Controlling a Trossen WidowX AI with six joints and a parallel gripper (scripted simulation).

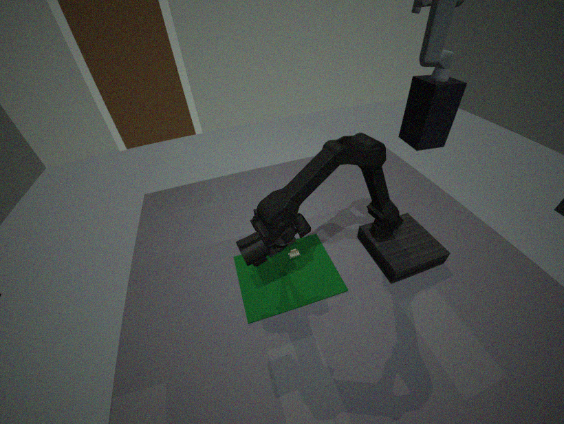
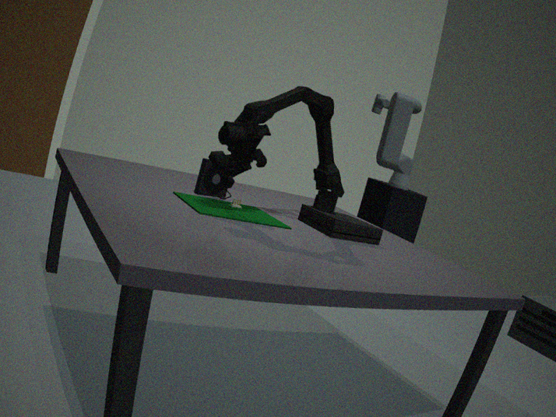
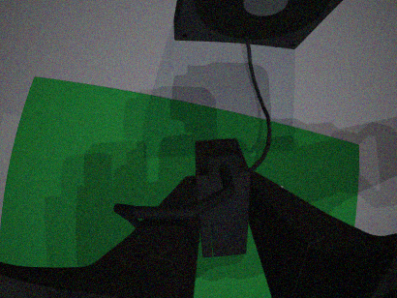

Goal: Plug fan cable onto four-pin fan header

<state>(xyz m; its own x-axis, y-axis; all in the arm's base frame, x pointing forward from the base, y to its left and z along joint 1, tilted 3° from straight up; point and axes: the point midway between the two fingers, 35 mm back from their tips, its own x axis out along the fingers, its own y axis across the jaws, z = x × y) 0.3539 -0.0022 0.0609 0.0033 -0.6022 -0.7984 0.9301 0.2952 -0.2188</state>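
My gripper (image 3: 221, 184) (image 2: 229, 182) is shut on the dark fan plug (image 3: 225, 239), whose black cable (image 3: 268, 121) runs up to the fan (image 3: 218, 29) (image 2: 212, 177). The hand is tilted. In the exterior view the fingertips are above the green board (image 1: 296, 287) (image 2: 216, 211) (image 3: 48, 145), near the fan and up and left of the header. The small whitish four-pin header (image 1: 294, 253) (image 2: 236, 204) stands on the board. The wrist view does not show it. In the top view the hand and arm hide the fingertips and plug. The plug looks clear of the header.
The arm's dark base block (image 1: 405, 248) (image 2: 339, 225) stands right of the board on the table (image 1: 182, 319) (image 2: 262, 256). The fan stands upright just behind the board. A grey arm (image 1: 437, 36) (image 2: 395, 131) on a dark pedestal (image 1: 430, 111) (image 2: 392, 208) is farther back.
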